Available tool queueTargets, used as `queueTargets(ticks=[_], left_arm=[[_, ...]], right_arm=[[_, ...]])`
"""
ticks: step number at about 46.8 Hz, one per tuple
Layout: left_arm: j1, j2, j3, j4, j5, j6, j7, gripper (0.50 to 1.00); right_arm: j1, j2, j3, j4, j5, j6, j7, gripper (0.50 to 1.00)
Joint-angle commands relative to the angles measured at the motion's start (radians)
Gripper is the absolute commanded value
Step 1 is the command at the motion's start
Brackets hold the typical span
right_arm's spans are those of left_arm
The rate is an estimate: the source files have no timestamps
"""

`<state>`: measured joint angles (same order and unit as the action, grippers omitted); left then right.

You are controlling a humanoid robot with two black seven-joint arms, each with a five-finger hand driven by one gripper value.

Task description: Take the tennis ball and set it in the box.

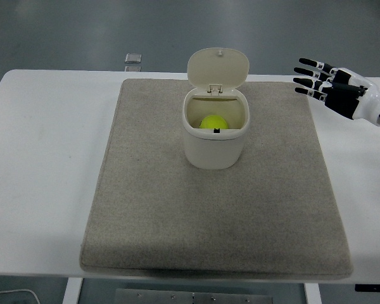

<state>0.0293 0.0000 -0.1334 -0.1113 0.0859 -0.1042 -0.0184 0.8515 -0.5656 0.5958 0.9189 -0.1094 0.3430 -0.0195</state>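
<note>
The yellow-green tennis ball [214,123] lies inside the cream box [214,149], which stands on the beige mat [215,215] with its hinged lid [218,68] tipped up and back. My right hand [323,85] hovers well to the right of the box, over the mat's far right corner, fingers stretched out straight and holding nothing. The left arm does not show.
The white table [44,164] extends past the mat on both sides. A small grey square object [133,59] lies at the table's far edge, left of the box.
</note>
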Motion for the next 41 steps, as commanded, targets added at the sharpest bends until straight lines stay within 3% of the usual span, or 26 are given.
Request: queueTargets(ticks=[1, 41], left_arm=[[0.0, 0.0, 0.0, -0.001, 0.0, 0.0, 0.0, 0.992], [0.0, 0.0, 0.0, -0.001, 0.0, 0.0, 0.0, 0.992]], right_arm=[[0.0, 0.021, 0.002, -0.002, 0.013, -0.025, 0.001, 0.905], [-0.003, 0.032, 0.002, -0.025, 0.01, -0.018, 0.012, 0.911]])
